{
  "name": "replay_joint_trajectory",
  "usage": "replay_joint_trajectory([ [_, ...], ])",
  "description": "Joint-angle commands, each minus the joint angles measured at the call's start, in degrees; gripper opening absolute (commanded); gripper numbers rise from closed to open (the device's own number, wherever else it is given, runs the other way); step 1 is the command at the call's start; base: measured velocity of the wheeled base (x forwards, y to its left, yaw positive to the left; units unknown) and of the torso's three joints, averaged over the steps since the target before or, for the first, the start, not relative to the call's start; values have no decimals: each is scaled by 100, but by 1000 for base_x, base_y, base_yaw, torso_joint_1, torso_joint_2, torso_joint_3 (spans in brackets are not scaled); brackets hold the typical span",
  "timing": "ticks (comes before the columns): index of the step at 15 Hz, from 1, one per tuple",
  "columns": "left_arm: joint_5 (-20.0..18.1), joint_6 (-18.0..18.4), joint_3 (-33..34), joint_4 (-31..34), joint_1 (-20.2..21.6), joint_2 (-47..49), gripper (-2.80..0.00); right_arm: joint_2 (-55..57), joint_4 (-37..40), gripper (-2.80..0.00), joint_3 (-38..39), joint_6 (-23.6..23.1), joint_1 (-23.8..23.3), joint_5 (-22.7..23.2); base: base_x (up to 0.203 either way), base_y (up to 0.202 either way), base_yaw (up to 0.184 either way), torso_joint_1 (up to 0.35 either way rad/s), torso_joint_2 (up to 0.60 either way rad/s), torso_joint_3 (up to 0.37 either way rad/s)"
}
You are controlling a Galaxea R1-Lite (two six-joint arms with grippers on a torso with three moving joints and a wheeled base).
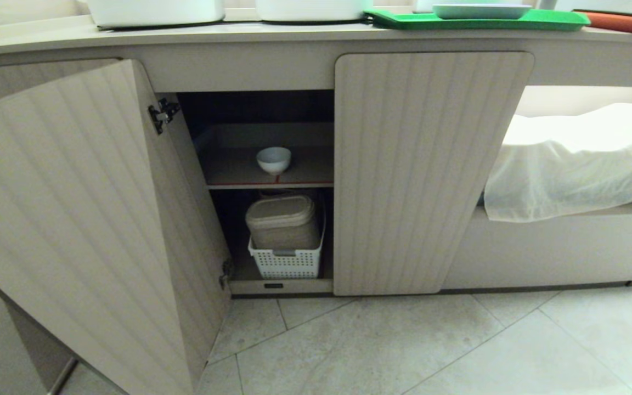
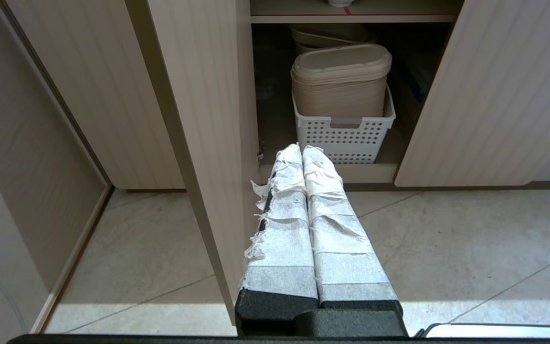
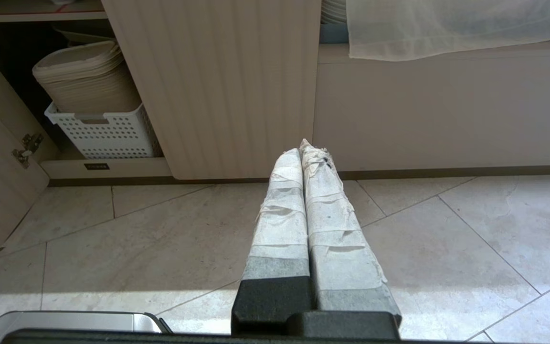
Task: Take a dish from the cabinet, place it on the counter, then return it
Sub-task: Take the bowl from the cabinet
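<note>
With both claws, left (image 2: 302,152) and right (image 3: 303,149), pressed together over the floor, spread one, reach past the open door (image 1: 83,214) and pinch the bowl (image 1: 274,159) by its rim

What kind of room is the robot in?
Probably a kitchen: a long pale beige counter carries big white pots, and the open beige fluted cabinet holds a small white round bowl.

1. We see the left gripper (image 2: 302,149): two long fingers (image 2: 282,224) wrapped in frayed white tape, on black bases.
2. The right gripper (image 3: 302,147) looks alike, its tape greyer near the black mount.
</note>
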Motion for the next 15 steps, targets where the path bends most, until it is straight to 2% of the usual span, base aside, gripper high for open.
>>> replay_joint_trajectory([
  [1,2,-2,0,-2,-1,1,-280,-1,-1,-280,-1,0,1,2,0,0,0,0,0,0],
  [15,-15,-11,0,-2,0,1,-280,-1,-1,-280,2,0,1,2,0,0,0,0,0,0],
])
